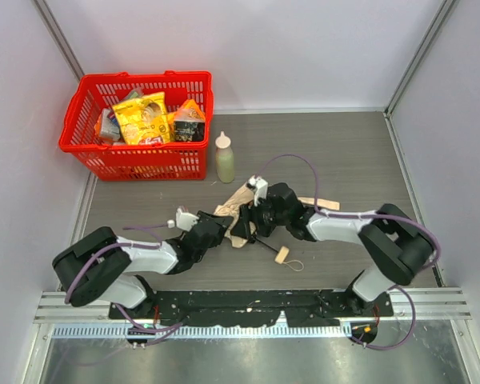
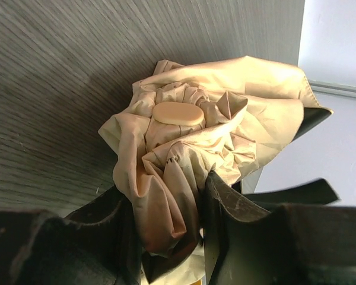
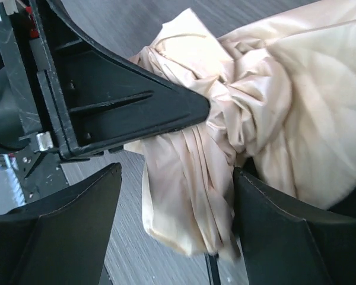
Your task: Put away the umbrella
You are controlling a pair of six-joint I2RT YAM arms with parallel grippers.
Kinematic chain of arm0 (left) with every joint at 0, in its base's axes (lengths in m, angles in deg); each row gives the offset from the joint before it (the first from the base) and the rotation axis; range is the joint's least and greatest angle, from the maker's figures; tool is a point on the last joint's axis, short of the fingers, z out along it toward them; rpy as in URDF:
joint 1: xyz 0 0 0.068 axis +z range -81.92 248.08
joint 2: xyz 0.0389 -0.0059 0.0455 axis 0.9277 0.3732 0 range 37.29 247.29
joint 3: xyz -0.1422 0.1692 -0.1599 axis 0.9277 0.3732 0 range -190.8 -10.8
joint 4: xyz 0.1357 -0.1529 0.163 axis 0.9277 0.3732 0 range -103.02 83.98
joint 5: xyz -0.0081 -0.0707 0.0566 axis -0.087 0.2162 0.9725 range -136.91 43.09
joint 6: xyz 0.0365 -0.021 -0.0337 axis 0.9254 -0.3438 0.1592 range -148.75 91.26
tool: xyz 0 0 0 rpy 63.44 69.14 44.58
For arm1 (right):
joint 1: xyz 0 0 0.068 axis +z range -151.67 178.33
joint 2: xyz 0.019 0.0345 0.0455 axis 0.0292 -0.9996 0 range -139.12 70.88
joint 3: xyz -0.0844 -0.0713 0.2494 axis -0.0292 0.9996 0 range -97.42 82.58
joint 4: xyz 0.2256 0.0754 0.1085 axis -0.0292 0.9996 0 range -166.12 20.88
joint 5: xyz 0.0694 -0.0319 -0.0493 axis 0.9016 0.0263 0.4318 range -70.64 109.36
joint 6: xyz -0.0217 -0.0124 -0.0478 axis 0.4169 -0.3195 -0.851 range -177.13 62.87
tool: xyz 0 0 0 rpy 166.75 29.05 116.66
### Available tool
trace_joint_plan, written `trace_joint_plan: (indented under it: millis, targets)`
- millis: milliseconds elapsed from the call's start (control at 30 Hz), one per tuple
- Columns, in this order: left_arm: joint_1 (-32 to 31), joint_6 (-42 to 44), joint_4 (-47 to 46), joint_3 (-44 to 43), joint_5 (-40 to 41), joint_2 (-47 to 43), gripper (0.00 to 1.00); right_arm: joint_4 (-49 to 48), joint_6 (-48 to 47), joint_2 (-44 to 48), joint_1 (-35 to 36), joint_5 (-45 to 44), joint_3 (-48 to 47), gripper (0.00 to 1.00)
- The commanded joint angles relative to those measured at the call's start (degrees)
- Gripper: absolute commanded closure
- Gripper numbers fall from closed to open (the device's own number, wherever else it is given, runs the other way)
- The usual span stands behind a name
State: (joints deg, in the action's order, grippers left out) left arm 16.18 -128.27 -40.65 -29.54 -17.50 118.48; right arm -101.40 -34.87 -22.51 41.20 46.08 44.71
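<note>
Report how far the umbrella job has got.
Done: the umbrella is collapsed, its fabric in a loose bunch on the table. In hand: the left hand pinches the bunch, while the right hand stands open around the folds. Left: the fabric is not wrapped tight, the black shaft and knob handle stick out toward the arms' bases, and nothing is stowed yet.

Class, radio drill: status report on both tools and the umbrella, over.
Left tool pinching umbrella fabric. Right tool open, straddling the bunched fabric. Umbrella crumpled on table, not furled. Green bottle stands apart behind.
</note>
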Motion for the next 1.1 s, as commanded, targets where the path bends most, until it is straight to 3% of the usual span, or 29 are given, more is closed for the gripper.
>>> trace_joint_plan:
  millis: [0, 100, 233, 467, 633, 767, 833, 900, 933, 1033, 1067]
  targets:
    - [-0.1, 5.0, 11.6, 1.7, -0.5, -0.9, 1.0, 21.2, -6.8, 10.5, 2.2, -13.6, -4.7, 0.21]
    - [-0.1, 4.7, 12.4, 1.5, -1.0, -1.8, 1.0, 22.8, -13.8, 15.5, 6.2, -19.5, -5.2, 0.2]
    - [-0.1, 3.5, 15.8, 0.2, -2.3, -2.5, 1.0, 17.2, -23.3, 16.0, 13.1, -30.8, -2.3, 0.18]
    - [0.0, 2.7, 20.0, -1.2, -2.3, -5.2, 1.0, -1.7, -33.1, 11.6, 23.0, -45.8, 3.9, 0.17]
    - [-0.1, 2.9, 19.6, -1.4, -2.2, -6.2, 1.0, -3.0, -34.5, 5.5, 24.2, -49.6, 1.7, 0.16]
    - [-0.1, 2.8, 19.4, -1.6, -2.3, -6.9, 1.0, -1.2, -33.9, -2.0, 24.3, -60.2, -1.1, 0.16]
    - [-0.1, 2.8, 19.6, -1.6, -2.3, -7.5, 1.0, -0.7, -31.5, -4.4, 23.5, -60.4, -0.8, 0.2]
    - [-0.1, 2.8, 19.4, -1.6, -2.6, -7.9, 1.0, -1.3, -28.2, -6.0, 22.6, -57.9, 0.7, 0.29]
    - [-0.1, 2.6, 19.1, -1.6, -2.8, -8.0, 1.0, -1.0, -26.4, -7.2, 22.5, -57.2, 0.8, 0.47]
    - [-0.1, 2.9, 18.6, -1.8, -2.8, -8.3, 1.0, -0.2, -22.4, -8.3, 21.8, -53.8, 2.3, 0.84]
    - [-0.2, 3.3, 18.2, -1.7, -2.4, -8.4, 1.0, -1.0, -22.3, -8.2, 21.5, -52.3, 3.0, 0.88]
